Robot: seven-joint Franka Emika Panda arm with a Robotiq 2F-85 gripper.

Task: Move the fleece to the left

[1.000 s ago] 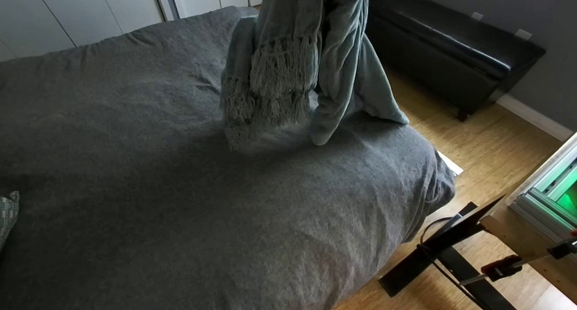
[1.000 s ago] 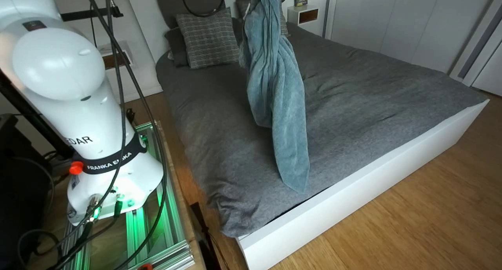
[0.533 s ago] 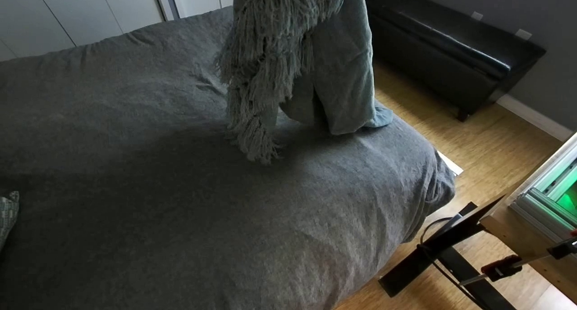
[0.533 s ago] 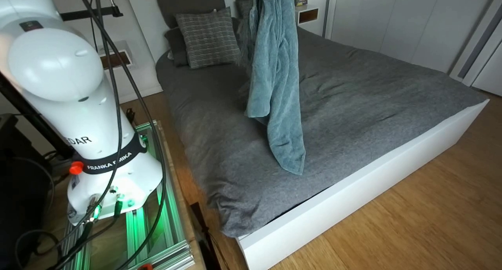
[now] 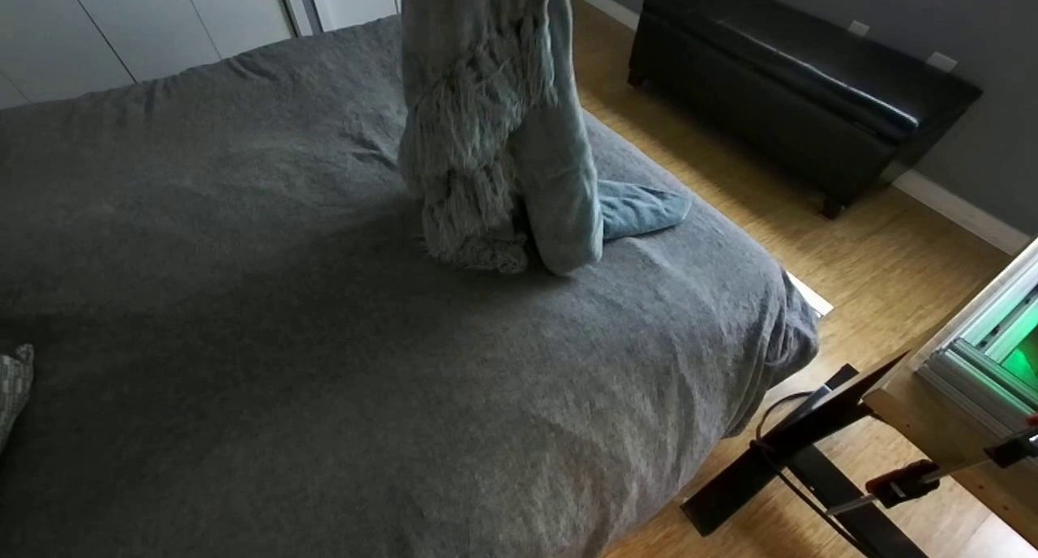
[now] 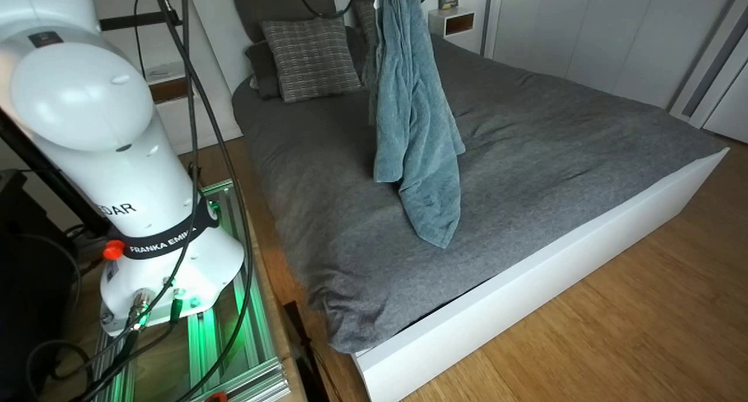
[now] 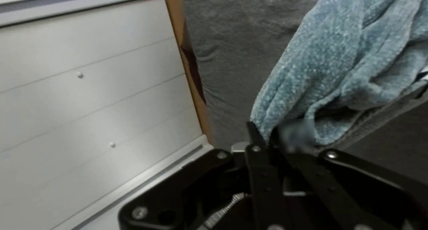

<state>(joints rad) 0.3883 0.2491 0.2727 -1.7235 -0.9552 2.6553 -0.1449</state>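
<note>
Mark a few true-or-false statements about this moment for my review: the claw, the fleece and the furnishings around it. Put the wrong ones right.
1. The claw is shut on the fleece. True.
2. The fleece is plain-edged all round. False: it has a fringe.
3. Part of the fleece lies on the grey bedspread. True.
4. The black bench stands on the bedspread. False: it stands on the wooden floor.
5. A patterned pillow leans against the white footboard. False: it is at the opposite end.
</note>
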